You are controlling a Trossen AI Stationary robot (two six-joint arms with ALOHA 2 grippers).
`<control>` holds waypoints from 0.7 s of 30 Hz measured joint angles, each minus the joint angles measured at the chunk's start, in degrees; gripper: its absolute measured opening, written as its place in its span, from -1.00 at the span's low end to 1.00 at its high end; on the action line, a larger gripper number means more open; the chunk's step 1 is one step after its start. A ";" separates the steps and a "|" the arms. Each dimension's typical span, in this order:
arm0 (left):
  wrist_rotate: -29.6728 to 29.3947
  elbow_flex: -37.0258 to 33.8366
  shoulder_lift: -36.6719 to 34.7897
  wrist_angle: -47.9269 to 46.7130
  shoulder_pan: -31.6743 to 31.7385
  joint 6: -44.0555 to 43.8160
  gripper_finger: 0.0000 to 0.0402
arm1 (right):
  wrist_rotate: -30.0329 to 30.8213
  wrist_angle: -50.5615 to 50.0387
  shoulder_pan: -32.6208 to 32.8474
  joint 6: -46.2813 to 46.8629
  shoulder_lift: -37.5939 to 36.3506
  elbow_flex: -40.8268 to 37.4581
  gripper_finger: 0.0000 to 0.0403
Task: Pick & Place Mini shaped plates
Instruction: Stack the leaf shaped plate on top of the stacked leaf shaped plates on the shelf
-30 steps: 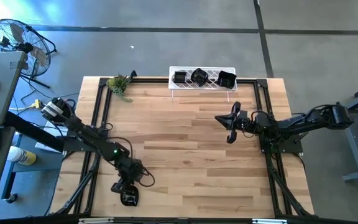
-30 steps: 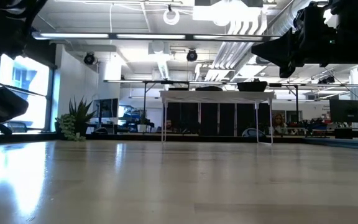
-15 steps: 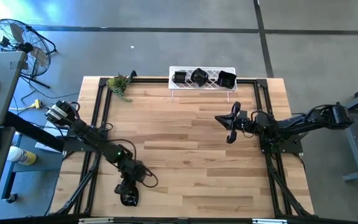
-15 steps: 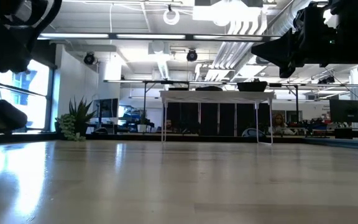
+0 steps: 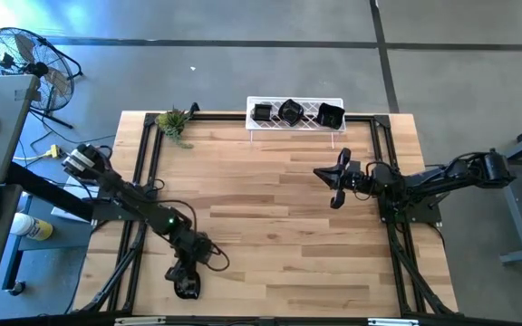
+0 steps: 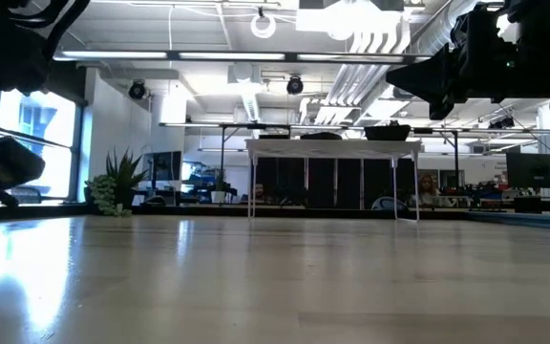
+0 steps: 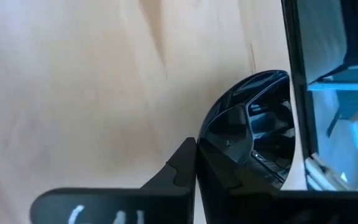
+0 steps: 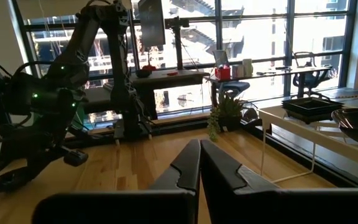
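My left gripper [image 5: 186,284] is near the table's front left corner, shut on one glossy black mini plate [image 7: 253,140], resting on the wood. It also shows at the left edge of the low view [image 6: 3,162]. Three more black mini plates [image 5: 290,111] sit on the white wire rack [image 5: 297,116] at the far edge. My right gripper [image 5: 326,178] hovers over the right half of the table, shut and empty [image 8: 199,163]. My left gripper pinches the mini plate by its rim [image 7: 211,138] between its two fingers. The fingers themselves hide the exact place of contact. The plate is still resting on the table, close to the table's near left edge.
A small green plant [image 5: 174,122] stands at the far left corner. Black frame rails [image 5: 143,181] run along the table's left and right sides. The rack stands on thin white legs [image 8: 265,146]. A fan and a desk are off the table's left side.
My left gripper has dipped a little toward the table and come back up to about its earlier height. It has just shut on the plate.
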 joint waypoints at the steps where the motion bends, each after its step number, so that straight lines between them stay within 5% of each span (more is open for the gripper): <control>1: 0.05 0.00 -0.68 -0.69 0.45 -0.26 -0.99 | 0.00 0.00 0.00 0.00 0.00 0.00 -0.98; 11: -0.63 0.02 -10.41 -4.50 10.54 -1.80 -1.00 | 0.00 0.01 0.02 0.00 0.00 0.00 -0.97; 21: 0.12 0.03 -11.34 -8.35 22.95 -2.01 -1.00 | 0.00 -0.22 0.00 0.00 0.00 0.00 -0.97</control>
